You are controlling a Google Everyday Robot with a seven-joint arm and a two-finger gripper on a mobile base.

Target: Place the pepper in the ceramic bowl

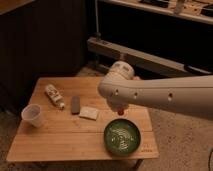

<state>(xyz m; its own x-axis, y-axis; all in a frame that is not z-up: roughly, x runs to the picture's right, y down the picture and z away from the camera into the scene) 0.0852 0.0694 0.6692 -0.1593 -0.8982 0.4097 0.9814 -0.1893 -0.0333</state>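
The pepper [120, 111] is a tiny red-orange lump hanging just under the end of my white arm. My gripper [120, 107] is mostly hidden beneath the thick wrist and is shut on the pepper. It hovers over the far rim of the ceramic bowl [122, 136], a round dark-green dish with a pale maze pattern. The bowl sits at the front right of the wooden table [60, 142]. The pepper is above the bowl and does not touch it.
A small white cup [31, 115] stands at the table's left. A bottle [54, 96] lies on its side, with a dark flat bar [75, 104] and a pale packet [90, 113] beside it mid-table. A low metal shelf [150, 57] runs behind.
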